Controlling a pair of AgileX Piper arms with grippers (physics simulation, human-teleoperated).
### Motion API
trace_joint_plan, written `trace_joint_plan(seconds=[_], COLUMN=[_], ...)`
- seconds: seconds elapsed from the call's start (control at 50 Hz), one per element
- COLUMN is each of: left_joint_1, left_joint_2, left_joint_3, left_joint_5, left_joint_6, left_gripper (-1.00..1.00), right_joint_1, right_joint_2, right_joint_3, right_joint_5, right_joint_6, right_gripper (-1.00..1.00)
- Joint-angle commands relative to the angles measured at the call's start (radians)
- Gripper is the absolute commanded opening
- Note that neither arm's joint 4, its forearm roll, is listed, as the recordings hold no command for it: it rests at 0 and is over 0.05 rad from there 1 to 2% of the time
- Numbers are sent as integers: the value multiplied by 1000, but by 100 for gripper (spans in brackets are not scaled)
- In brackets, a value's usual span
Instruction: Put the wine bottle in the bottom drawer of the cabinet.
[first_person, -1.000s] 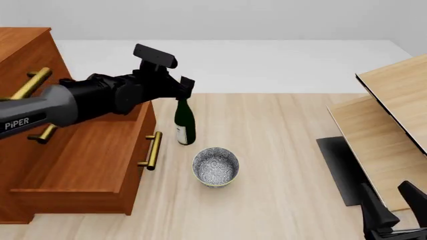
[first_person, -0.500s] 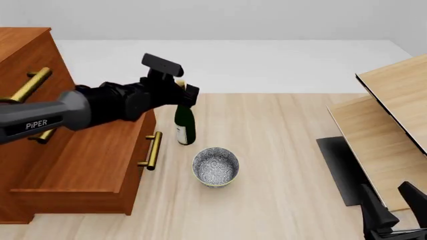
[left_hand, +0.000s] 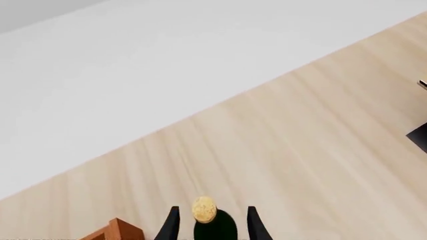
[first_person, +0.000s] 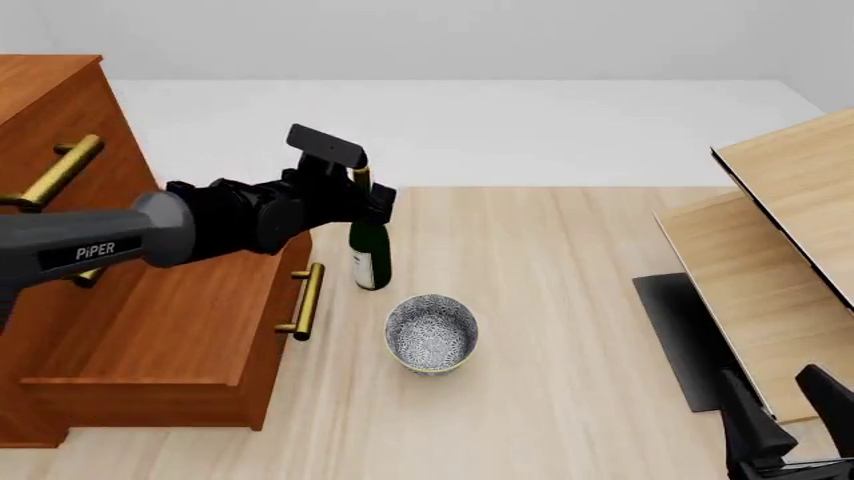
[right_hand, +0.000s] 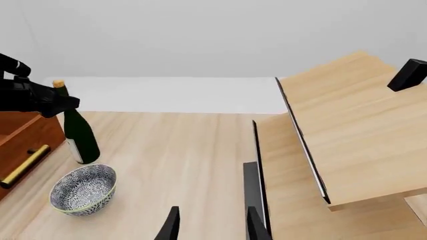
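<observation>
**Left gripper at the bottle's neck**

The cabinet (first_person: 54, 110) has its bottom drawer (first_person: 174, 330) pulled out. Just beside its front corner, the wine bottle (first_person: 370, 250) stands upright. The left gripper (left_hand: 210, 225) brackets its neck, jaws wide open; not touching it. The right gripper (right_hand: 210, 225) is parted, holding nothing, open tabletop ahead.

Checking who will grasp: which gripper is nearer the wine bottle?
Left. The left gripper sits at the wine bottle neck, jaws either side of it. The right gripper idles far across the table.
</observation>
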Motion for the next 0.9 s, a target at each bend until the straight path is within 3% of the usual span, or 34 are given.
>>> trace_joint_plan(seconds=[0.02,0.26,0.28,0.9], left_joint_1=[1,4,6,-2], left_joint_2=[16,23,24,-24], left_joint_3=[7,2,3,-13], left_joint_5=[-12,-9,-10,25], left_joint_6=[1,-7,-2,-4], left_gripper=[100,100,-100,-100], right_joint_1=[0,0,-1,2], right_joint_2=[-1,-2,-2,-4], right_joint_3=[0,0,0,0], right_joint_5=[3,4,4,3], right_joint_6=[-1,0,0,-5], right_gripper=[100,100,100,100])
